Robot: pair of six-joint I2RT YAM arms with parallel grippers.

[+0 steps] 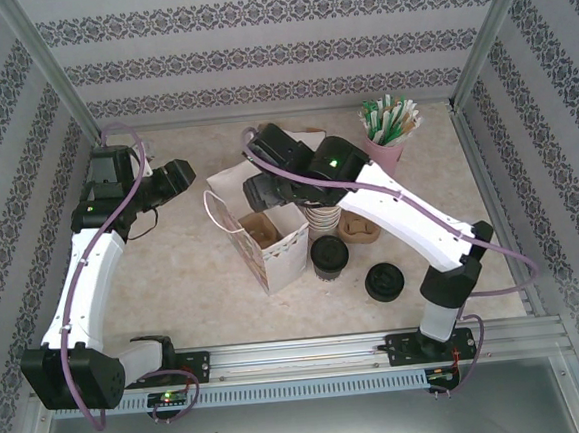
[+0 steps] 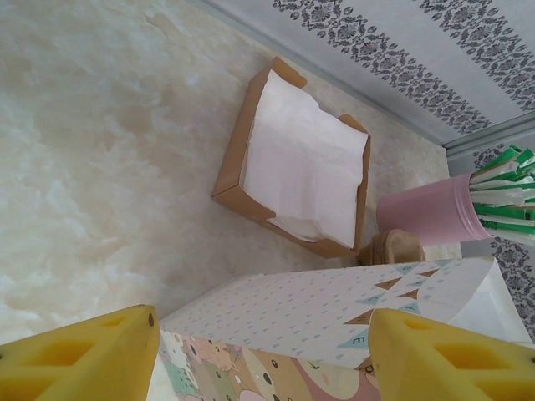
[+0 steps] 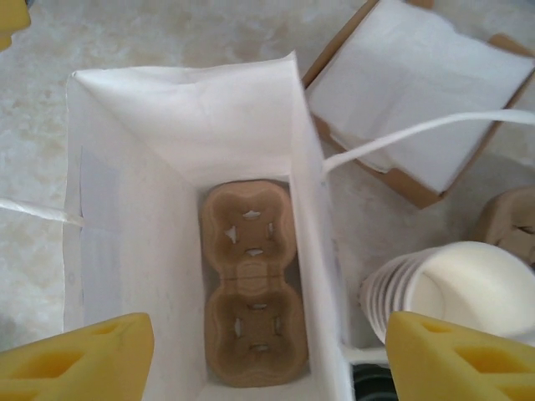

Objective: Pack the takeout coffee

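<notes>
Right claw [image 3: 269, 334] is hanging released over the open white paper bag [image 3: 180, 125]; a moulded brown pulp cup carrier [image 3: 253, 284] is lying inside. Left claw [image 2: 263, 351] is gaping empty beside the bag's printed wall. Takeout coffee [image 1: 330, 256], round black lid, is standing on the marbled worktop [image 1: 195, 284] just beside the bag

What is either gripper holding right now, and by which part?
Nothing appears held. The right gripper hangs open above the paper bag, where the cup carrier lies; the left gripper is open beside the bag, fingers apart, not pinching it.
</notes>
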